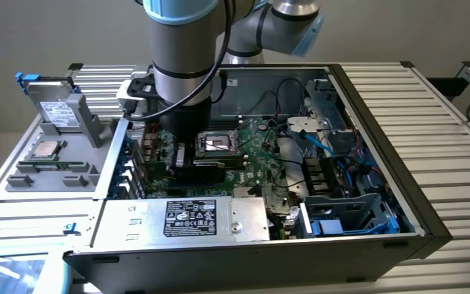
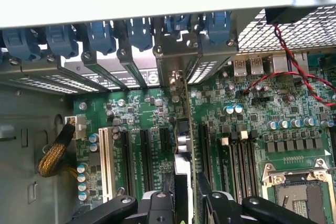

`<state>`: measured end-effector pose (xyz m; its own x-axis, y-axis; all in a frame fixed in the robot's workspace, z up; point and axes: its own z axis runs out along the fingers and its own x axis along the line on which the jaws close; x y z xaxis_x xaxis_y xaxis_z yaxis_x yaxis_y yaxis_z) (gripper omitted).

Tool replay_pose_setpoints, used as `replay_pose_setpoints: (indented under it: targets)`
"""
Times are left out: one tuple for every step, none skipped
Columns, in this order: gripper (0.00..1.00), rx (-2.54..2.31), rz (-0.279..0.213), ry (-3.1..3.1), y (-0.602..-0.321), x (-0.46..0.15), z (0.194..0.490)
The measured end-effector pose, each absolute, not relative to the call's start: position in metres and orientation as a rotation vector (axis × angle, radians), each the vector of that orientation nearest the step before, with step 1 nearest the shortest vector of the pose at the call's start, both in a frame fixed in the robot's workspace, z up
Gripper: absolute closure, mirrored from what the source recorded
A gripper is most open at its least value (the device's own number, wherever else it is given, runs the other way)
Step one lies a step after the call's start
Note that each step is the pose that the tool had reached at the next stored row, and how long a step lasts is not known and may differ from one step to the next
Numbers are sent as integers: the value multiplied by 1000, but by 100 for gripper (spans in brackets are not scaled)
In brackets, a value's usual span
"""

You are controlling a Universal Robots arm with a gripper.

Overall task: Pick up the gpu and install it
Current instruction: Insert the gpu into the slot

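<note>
Gripping the gpu point(image 2: 184, 140) between narrowly set jaws, low inside the open computer case point(image 1: 382, 79). Held on edge over the motherboard point(image 2: 252, 124), directly ahead of the jaws. Long axis pointing straight away from the jaws toward the rear bracket openings point(image 2: 136, 66), metal end leading. Lined up alongside the black expansion slots point(image 2: 144, 150), parallel to them. Cannot tell whether the lower edge touches a slot or hangs just above. Judged: mid-install, not yet seated.
</note>
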<state>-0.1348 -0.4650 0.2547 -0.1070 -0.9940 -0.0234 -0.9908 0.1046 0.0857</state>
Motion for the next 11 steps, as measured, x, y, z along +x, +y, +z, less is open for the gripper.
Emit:
replay_pose_setpoints:
  targets:
    - [72,2072,-123,-2305,-465,-134,255]
    - [72,2072,-123,-2304,-465,-134,255]
    - [72,2072,-124,-2304,-465,-134,255]
    - [72,2071,-125,-2303,-465,-134,254]
    - [72,2070,-128,-2301,-465,-134,254]
    - [72,2069,-131,-2300,-465,-134,254]
    - [72,2067,-135,-2297,-465,-133,254]
    - [72,2065,-140,-2295,-465,-133,254]
    - [72,2063,-143,-2293,-465,-134,254]
    - [72,2062,-144,-2293,-465,-134,254]
    - [72,2061,-145,-2292,-465,-134,254]
